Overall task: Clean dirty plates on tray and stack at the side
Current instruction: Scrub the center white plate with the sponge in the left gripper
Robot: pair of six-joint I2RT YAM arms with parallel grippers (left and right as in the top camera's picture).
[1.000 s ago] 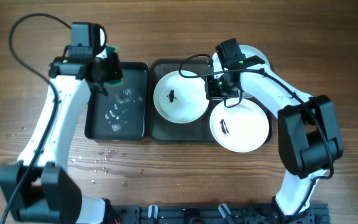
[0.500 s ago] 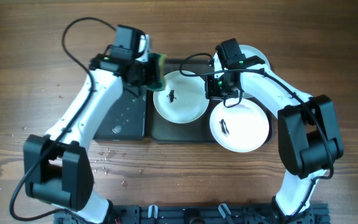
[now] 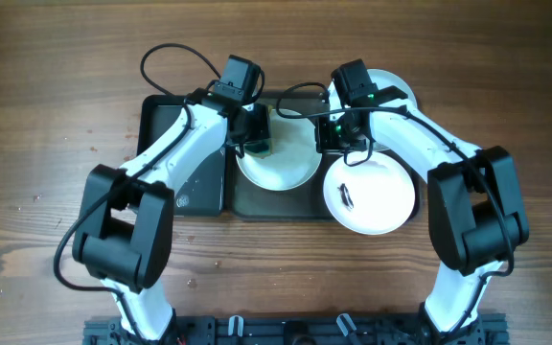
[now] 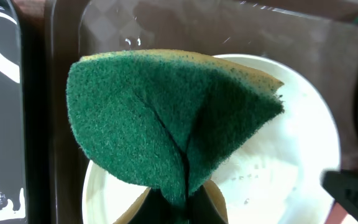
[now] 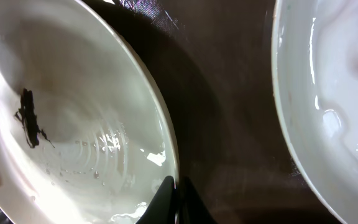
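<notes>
The dark tray [image 3: 310, 201] holds white plates. My left gripper [image 3: 257, 129] is shut on a folded green sponge [image 3: 264, 142] over the back left part of the left plate [image 3: 290, 168]. In the left wrist view the sponge [image 4: 166, 118] hides much of that plate [image 4: 291, 162] and the fingers. My right gripper [image 3: 338, 139] is shut on this plate's right rim [image 5: 178, 186]. The plate's dark smudge [image 5: 28, 118] shows in the right wrist view. A second plate [image 3: 377, 192] with a smudge lies front right. A third plate [image 3: 391, 88] sits at the back right.
A narrow black tray [image 3: 185, 153], wet inside, stands against the left side of the big tray. Both arms reach in from the front edge, and their cables loop above the trays. Wooden table lies all around.
My left arm has swung right from the black tray, carrying the sponge over to the left plate. The right arm and the plates have not moved.
</notes>
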